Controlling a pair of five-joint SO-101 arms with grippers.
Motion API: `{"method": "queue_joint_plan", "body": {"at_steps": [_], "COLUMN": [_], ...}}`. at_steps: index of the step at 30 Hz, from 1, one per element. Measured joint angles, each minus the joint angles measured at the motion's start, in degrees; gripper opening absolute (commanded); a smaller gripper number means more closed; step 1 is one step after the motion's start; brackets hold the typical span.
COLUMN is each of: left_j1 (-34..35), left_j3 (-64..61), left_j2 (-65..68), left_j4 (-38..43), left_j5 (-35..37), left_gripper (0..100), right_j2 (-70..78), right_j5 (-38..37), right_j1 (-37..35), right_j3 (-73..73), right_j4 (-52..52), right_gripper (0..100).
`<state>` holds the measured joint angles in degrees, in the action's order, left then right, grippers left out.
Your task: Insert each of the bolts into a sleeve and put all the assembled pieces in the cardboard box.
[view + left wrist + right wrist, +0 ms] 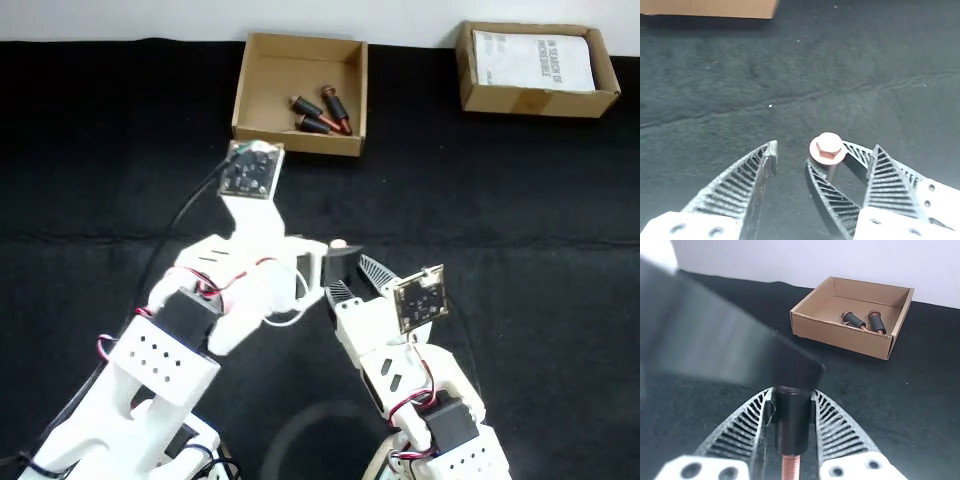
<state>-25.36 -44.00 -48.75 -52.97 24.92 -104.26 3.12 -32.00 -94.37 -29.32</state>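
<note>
My right gripper (pixel 792 396) is shut on a black sleeve (pixel 791 422), with a copper bolt's thread (pixel 790 467) sticking out of the sleeve's near end. The bolt's copper head (pixel 827 148) sits at the other end, also seen from above (pixel 338 243). My left gripper (pixel 790 162) is open, and one of its fingers (pixel 824 190) rests beside the bolt head. In the high view both grippers meet at mid-table, left gripper (pixel 335 262) against right gripper (pixel 358 280). The cardboard box (pixel 297 140) at the back holds three assembled pieces (pixel 320 113).
A second cardboard box (pixel 535 100) with a printed sheet in it stands at the back right. The table is covered with black cloth. The first box (pixel 840 335) lies ahead of the right gripper, with open cloth between them.
</note>
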Motion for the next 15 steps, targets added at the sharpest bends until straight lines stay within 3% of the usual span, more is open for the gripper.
{"method": "queue_joint_plan", "body": {"at_steps": [7, 11, 15], "left_j1": [4.57, 7.74, 11.34], "left_j3": [5.98, 8.00, 8.18], "left_j2": [0.00, 0.00, 0.00], "left_j4": [-8.79, -11.96, -13.89], "left_j5": [0.00, 0.00, -0.09], "left_gripper": [28, 28, 28], "right_j2": [0.00, 0.26, 5.63], "right_j5": [-1.05, -1.58, -7.21], "right_j1": [6.51, 10.73, 11.25], "right_j3": [6.07, 9.41, 14.42], "right_j4": [0.53, 7.21, 15.91], "right_gripper": [0.7, 0.7, 0.7]}}
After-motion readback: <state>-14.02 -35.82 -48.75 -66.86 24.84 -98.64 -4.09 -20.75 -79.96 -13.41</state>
